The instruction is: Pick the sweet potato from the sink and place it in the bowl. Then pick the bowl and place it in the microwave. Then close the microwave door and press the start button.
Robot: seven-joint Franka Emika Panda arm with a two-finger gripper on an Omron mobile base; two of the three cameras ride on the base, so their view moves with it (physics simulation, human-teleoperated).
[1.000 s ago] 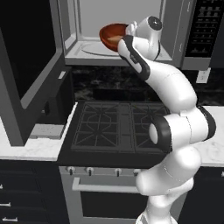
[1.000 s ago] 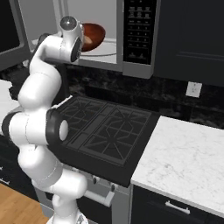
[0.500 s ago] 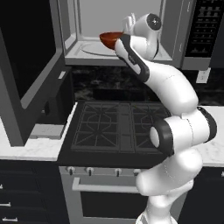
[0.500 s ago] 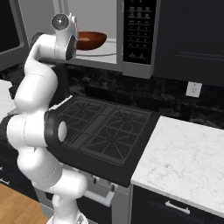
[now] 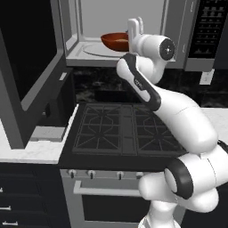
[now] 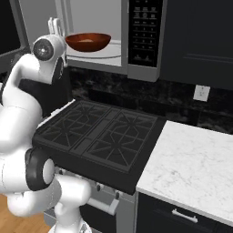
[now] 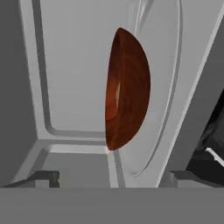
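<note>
The reddish-brown bowl (image 5: 114, 41) (image 6: 88, 41) (image 7: 129, 89) rests on the round glass turntable (image 5: 94, 50) inside the grey microwave (image 6: 136, 70). A small tan patch shows inside the bowl, too small to tell as the sweet potato. My gripper (image 7: 113, 177) (image 5: 131, 35) (image 6: 58, 29) is open just in front of the cavity. Its fingertips (image 7: 46, 176) stand wide apart and short of the bowl, with nothing between them. The microwave door (image 5: 26, 67) hangs open on the left. The sink is out of view.
The black button panel (image 5: 209, 31) (image 6: 143, 32) is right of the cavity. Below lies a black gas stove (image 5: 124, 129) (image 6: 100, 136), with a white marble counter (image 6: 195, 164) to its right and an outlet (image 6: 200, 93) on the dark wall.
The bowl tipped level in the microwave and now sits on the turntable. The gripper has let go of it, and the wrist has dropped lower in front of the opening.
</note>
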